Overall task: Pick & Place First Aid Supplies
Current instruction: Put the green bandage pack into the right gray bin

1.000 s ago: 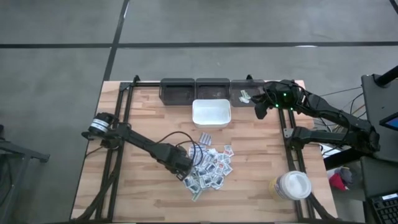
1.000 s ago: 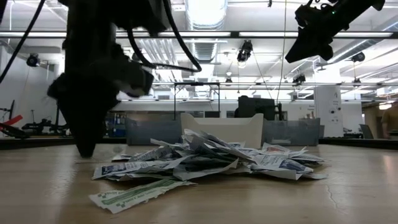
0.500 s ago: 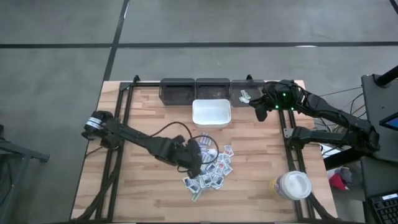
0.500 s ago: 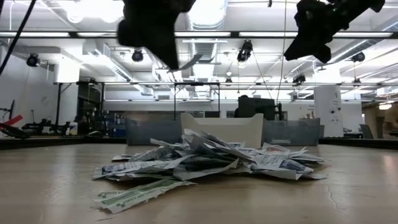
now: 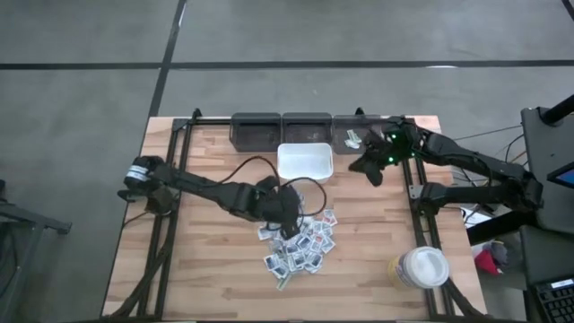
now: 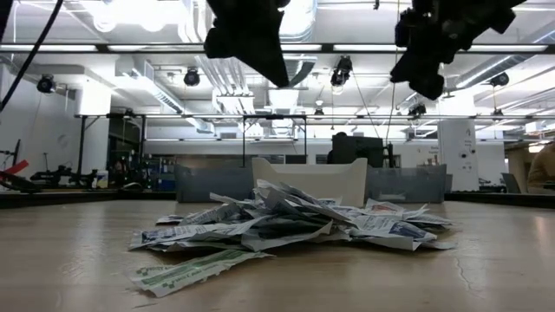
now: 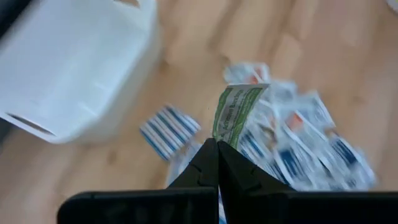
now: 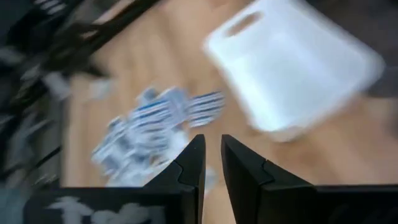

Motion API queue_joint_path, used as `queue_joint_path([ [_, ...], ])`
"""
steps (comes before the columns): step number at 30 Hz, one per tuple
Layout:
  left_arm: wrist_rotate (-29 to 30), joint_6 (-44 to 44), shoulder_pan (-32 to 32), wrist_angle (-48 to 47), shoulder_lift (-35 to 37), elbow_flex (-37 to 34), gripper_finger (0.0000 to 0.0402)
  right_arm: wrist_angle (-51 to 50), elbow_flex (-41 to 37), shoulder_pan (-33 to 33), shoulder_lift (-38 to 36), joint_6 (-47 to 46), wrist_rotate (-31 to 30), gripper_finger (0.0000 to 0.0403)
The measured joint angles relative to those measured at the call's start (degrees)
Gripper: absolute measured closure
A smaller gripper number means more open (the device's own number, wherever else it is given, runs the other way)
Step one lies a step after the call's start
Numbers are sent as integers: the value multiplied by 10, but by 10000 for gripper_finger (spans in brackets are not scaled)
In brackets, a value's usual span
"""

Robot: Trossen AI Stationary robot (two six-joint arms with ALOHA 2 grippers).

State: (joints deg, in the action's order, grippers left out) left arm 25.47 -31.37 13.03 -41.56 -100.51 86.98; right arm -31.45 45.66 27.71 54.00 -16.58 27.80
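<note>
The first aid supplies [image 5: 303, 244] lie in a loose pile of small flat packets on the wooden table, also seen in the low view [image 6: 286, 221]. My left gripper [image 7: 217, 149] hangs above the pile's far left part [image 5: 291, 224], shut on a green-printed packet [image 7: 237, 112]. My right gripper [image 5: 369, 172] hovers high up right of the white tray [image 5: 305, 163]. Its fingers [image 8: 212, 152] stand slightly open with nothing between them. My left gripper pinches the green-printed packet by one narrow end [image 7: 222, 132] between its two fingertips. The fingers slant downward, and the packet sticks out beyond them. It is lifted clear, with the pile and the table below it.
Grey bins [image 5: 281, 130] line the table's far edge; the right-hand one [image 5: 352, 137] holds a few packets. A round white-lidded jar [image 5: 421, 267] stands near the right front corner. A dark cable [image 5: 256, 175] loops over the left arm. Bare wood lies left of the pile.
My left gripper has risen from the table at the pile's left side, high above it, and gone toward the far right, turning as it went, with the packet lifted clear. My right gripper has swung a little toward the table's left.
</note>
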Motion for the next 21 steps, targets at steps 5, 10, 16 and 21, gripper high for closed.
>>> queue_joint_path([
  [5,33,50,-20,10,0,0,401,64,0,-23,35,17,12,353],
  [10,76,79,-38,9,0,0,401,162,0,-47,75,24,12,342],
  [16,105,92,-56,9,0,1,401,202,13,-58,116,88,11,311],
  [21,134,92,-62,14,1,1,402,203,30,-57,145,97,7,274],
])
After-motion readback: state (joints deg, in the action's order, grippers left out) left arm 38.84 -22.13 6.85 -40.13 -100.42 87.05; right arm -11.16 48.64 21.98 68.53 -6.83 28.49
